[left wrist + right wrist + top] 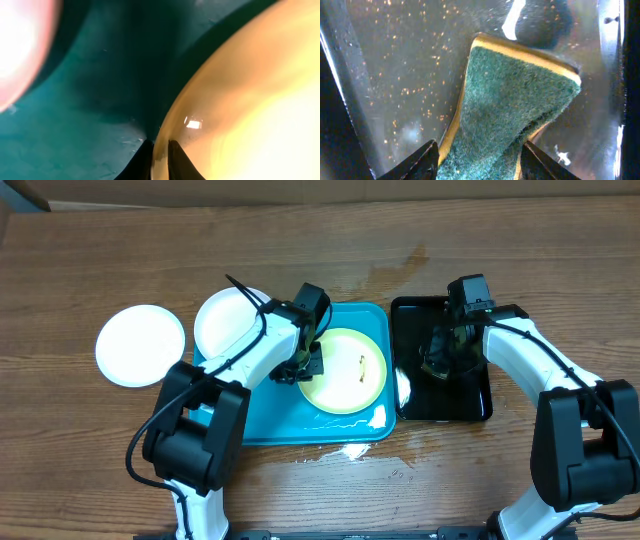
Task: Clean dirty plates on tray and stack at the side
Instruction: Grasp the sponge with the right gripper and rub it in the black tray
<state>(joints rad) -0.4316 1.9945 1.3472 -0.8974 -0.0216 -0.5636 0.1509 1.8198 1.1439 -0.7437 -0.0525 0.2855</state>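
Yellow-green plate (240, 100) rim between left end effector (160, 161) fingertips, mostly cut off

**Q:** Where are the plates lying?
**A:** The yellow-green plate (345, 370), bearing a small dark smear, is sitting inside the turquoise tray (270, 425). One white plate (228, 320) is overlapping its far-left corner. A second white plate (141, 345) is lying apart, left.
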